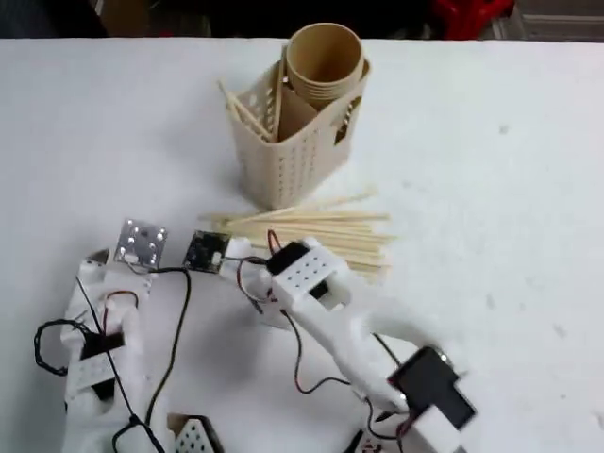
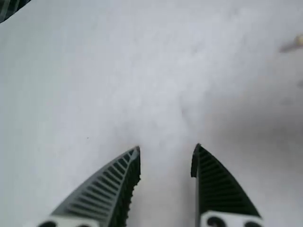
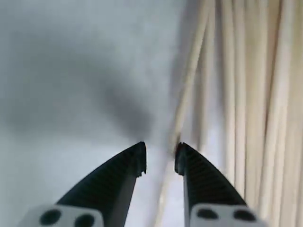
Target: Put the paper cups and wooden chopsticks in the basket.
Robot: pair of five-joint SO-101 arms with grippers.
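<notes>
Up at the far middle of the table (image 1: 491,170), the cream basket (image 1: 297,156) is already holding a stack of paper cups (image 1: 324,58) that pokes out above its rim. It's also got a few wooden chopsticks (image 1: 243,111) leaning out of the compartment next to them. The other chopsticks are a loose pile (image 1: 326,231) lying flat on the table just in front of the basket, roughly side by side. The right arm is stretched out low over one end of that pile. From its wrist cam the right gripper (image 3: 160,157) is parted only a little, with nothing caught between the fingers. One stick (image 3: 187,94) runs right up to one fingertip, but I honestly can't tell if it's touching. The left arm sits by the near edge, well apart from the pile, and the left gripper (image 2: 166,150) is partly open over bare table, holding nothing.
</notes>
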